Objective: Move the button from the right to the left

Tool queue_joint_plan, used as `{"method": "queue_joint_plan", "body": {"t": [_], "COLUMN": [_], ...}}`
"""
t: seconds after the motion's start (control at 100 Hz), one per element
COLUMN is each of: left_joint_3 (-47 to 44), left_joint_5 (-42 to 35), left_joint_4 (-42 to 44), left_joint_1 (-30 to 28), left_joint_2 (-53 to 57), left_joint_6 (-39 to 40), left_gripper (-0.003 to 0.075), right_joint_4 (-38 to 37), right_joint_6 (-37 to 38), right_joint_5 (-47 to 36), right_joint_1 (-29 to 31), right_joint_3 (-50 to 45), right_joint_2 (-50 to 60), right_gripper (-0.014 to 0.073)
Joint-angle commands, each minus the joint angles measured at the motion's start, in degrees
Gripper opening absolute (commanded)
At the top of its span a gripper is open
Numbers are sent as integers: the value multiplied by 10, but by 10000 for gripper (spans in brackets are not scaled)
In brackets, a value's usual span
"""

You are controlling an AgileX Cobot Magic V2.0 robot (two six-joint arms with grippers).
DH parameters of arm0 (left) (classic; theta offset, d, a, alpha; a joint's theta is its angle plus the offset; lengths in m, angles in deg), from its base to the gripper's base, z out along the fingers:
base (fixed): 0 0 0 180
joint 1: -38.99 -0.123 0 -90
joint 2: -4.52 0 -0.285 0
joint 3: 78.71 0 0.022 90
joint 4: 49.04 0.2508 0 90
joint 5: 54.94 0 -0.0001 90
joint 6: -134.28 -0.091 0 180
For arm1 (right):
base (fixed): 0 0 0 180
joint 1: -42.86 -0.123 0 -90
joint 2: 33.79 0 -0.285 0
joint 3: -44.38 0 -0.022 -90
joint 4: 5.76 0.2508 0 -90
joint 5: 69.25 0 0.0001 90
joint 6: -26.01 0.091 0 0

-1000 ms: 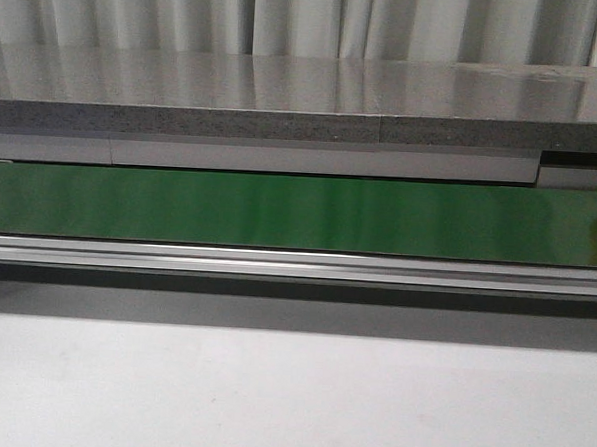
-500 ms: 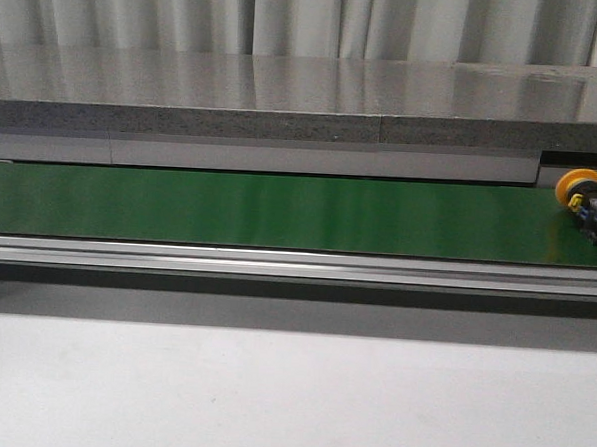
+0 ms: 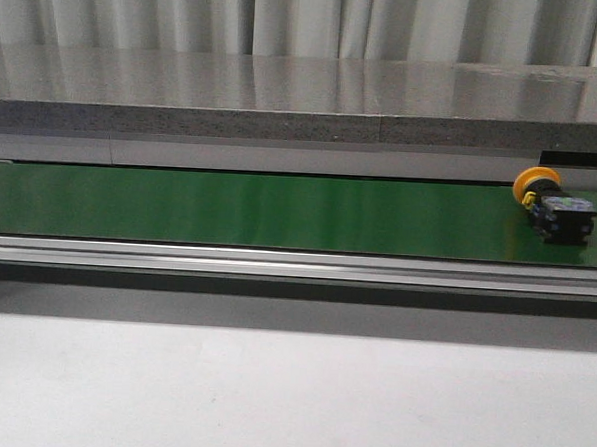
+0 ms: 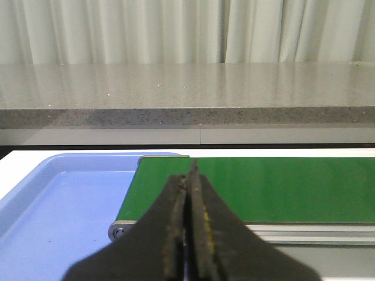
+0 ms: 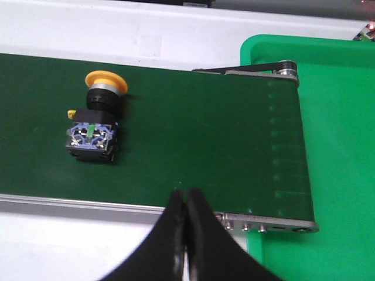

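Button (image 3: 552,208) is lying on its side at the right end of the green belt (image 3: 279,210), yellow cap facing the far edge. Left gripper (image 4: 189,234) is hovering by the belt's left end beside a blue tray (image 4: 58,205), jaws pressed together, empty. Right gripper (image 5: 186,234) is hanging at the belt's near edge beside a green tray (image 5: 340,146), jaws likewise closed on nothing.

I count one button (image 3: 552,207) and one green belt (image 3: 279,210). I also see one blue tray (image 4: 53,202), one green tray (image 5: 340,146) and two grippers (image 4: 188,246) (image 5: 186,240).
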Motion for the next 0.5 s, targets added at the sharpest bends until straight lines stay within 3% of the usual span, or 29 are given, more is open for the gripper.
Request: {"method": "queue_joint_plan", "body": {"t": [0.0,0.49], "left_joint_3": [-26,-26], "left_joint_5": [-47,-47], "left_joint_4": [-2,-2], "left_joint_1": [5,5], "left_joint_2": [17,17], "left_joint_6": [6,6], "left_gripper": [-20,-20], "right_joint_4": [-2,7], "right_joint_6": [2,2], "right_joint_5": [-57,-94], "right_joint_1": [0,0], "right_joint_3": [-14,-110], "right_joint_2": [38,281], "right_gripper": [-67,-67]}}
